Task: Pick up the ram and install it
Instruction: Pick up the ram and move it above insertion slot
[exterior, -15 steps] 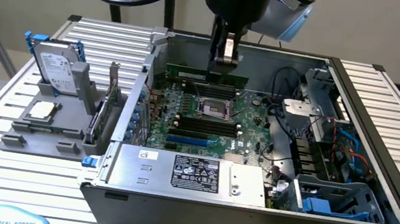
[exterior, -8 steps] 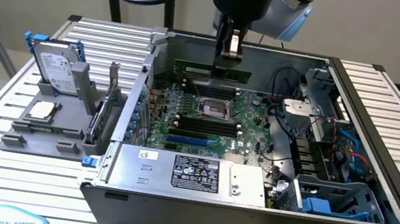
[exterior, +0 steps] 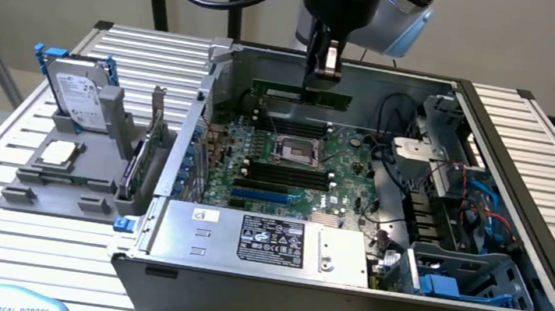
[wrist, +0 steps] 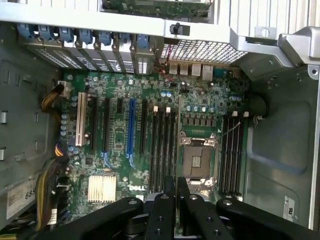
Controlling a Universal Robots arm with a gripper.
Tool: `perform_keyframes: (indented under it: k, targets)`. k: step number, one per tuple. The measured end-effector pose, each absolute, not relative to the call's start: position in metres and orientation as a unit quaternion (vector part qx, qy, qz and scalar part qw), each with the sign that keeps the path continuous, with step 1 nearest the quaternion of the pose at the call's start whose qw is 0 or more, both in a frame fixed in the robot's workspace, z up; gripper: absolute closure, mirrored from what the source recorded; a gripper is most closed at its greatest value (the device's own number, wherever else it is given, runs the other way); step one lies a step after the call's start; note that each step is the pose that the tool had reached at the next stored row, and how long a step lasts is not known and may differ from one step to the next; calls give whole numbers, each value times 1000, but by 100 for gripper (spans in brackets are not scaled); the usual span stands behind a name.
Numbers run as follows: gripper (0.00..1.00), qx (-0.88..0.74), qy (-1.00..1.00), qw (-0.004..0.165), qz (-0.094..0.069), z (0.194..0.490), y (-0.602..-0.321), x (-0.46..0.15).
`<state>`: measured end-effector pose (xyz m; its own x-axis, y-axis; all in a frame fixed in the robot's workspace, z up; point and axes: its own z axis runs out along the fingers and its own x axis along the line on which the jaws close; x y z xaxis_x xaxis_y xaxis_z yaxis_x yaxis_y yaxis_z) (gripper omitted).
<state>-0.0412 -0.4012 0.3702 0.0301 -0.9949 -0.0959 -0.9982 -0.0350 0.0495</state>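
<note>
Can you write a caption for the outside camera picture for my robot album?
The robot's hand holds the ram over the motherboard in the open computer case.

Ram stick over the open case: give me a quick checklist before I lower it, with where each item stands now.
1. Grip: ok. The gripper has its jaws shut on the ram, which hangs long edge down.
2. Clearance: ok. The ram is above the motherboard, touching nothing.
3. Direction: ok. In the wrist view its edge runs parallel to the memory slots.
4. Slots free: ok. The memory slots beside the processor socket hold no stick.
5. Slot latches open: cannot tell.
6. Ram exactly over one slot: cannot tell.
</note>
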Motion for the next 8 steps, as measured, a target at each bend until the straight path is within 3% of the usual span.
perform_keyframes:
  k: [8]
  targets:
    - [86, -713, 700, 16, 51, 360, -395, -33]
